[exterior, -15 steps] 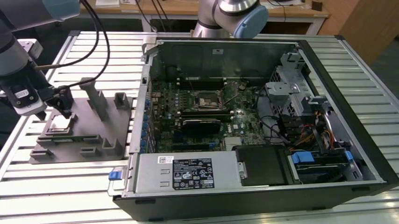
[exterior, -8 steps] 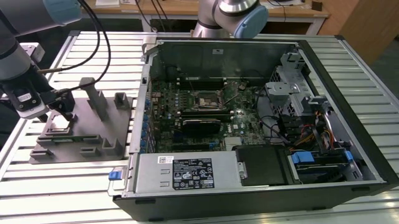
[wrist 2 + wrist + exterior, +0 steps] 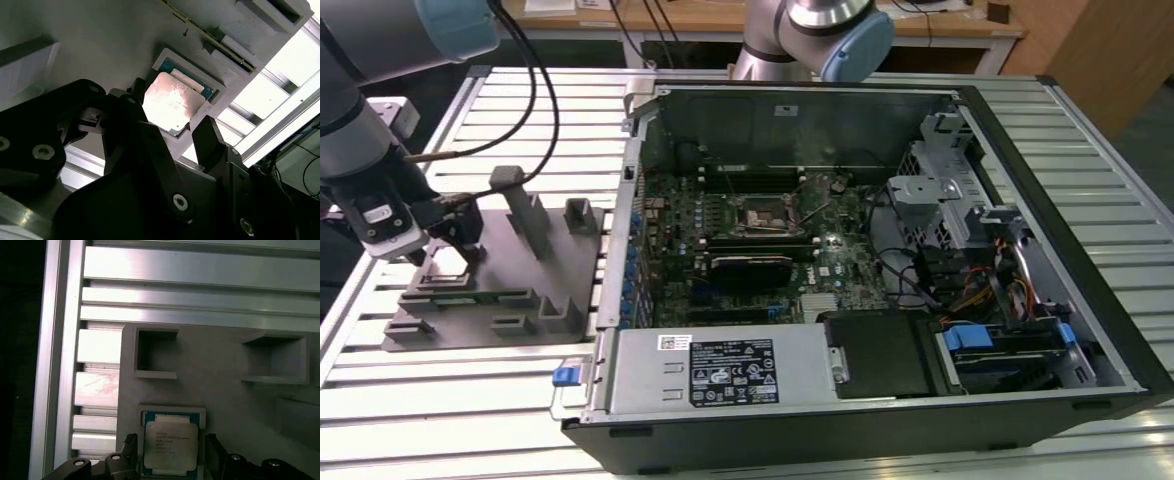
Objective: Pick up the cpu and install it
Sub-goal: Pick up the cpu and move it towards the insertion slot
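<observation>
cpu [image 3: 170, 445], square, pale silvery top, between parted jaws of the tool [image 3: 172, 110]

Soft, even room light in the exterior view, with shade pooling inside the computer case [image 3: 854, 230]. In the second wrist view the cpu [image 3: 172, 102] flares nearly white, the table slats [image 3: 280, 85] blow out, and the gripper [image 3: 174, 111] reads as black silhouette. In the first wrist view the slats gleam and the fixture pockets [image 3: 155, 352] sit shadowed.
</observation>
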You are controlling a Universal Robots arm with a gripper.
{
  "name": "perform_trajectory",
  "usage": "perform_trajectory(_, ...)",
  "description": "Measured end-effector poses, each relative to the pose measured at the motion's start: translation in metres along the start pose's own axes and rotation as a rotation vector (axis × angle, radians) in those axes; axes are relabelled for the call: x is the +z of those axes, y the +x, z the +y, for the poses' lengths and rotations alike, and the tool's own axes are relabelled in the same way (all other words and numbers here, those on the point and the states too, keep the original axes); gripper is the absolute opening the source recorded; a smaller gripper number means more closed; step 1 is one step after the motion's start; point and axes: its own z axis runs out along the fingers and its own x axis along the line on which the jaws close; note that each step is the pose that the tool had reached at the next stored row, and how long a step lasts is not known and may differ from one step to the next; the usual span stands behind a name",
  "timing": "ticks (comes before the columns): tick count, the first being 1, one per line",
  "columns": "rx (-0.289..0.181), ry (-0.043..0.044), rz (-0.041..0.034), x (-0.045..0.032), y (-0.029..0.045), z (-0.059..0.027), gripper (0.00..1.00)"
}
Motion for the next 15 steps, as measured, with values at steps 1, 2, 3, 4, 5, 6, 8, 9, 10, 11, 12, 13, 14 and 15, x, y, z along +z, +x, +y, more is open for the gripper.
perform_trajectory(1,0.000,0.0000,0.0001,0.0004,-0.0001,0.0000,0.65)
perform_trajectory(2,0.000,0.0000,0.0001,0.0009,-0.0001,-0.0001,0.65)
perform_trajectory(3,0.000,0.0000,0.0000,0.0014,-0.0002,-0.0001,0.65)
perform_trajectory(4,0.000,-0.0001,-0.0001,0.0020,-0.0002,-0.0001,0.65)
perform_trajectory(5,0.000,-0.0001,0.0000,0.0027,-0.0002,-0.0001,0.65)
perform_trajectory(6,0.000,0.0000,0.0000,0.0032,-0.0002,-0.0002,0.65)
perform_trajectory(8,0.000,-0.0001,-0.0001,0.0044,-0.0004,-0.0002,0.65)
perform_trajectory(9,0.000,-0.0001,-0.0001,0.0050,-0.0005,-0.0003,0.65)
perform_trajectory(10,0.000,0.0000,0.0000,0.0056,-0.0007,-0.0003,0.65)
perform_trajectory(11,0.000,0.0000,0.0000,0.0062,-0.0010,-0.0003,0.65)
perform_trajectory(12,0.000,-0.0001,-0.0001,0.0068,-0.0010,-0.0004,0.65)
perform_trajectory(13,0.000,0.0000,0.0001,0.0071,-0.0011,-0.0004,0.65)
perform_trajectory(14,0.000,0.0001,0.0003,0.0072,-0.0011,-0.0004,0.65)
perform_trajectory(15,0.000,0.0001,0.0002,0.0074,-0.0011,-0.0004,0.65)
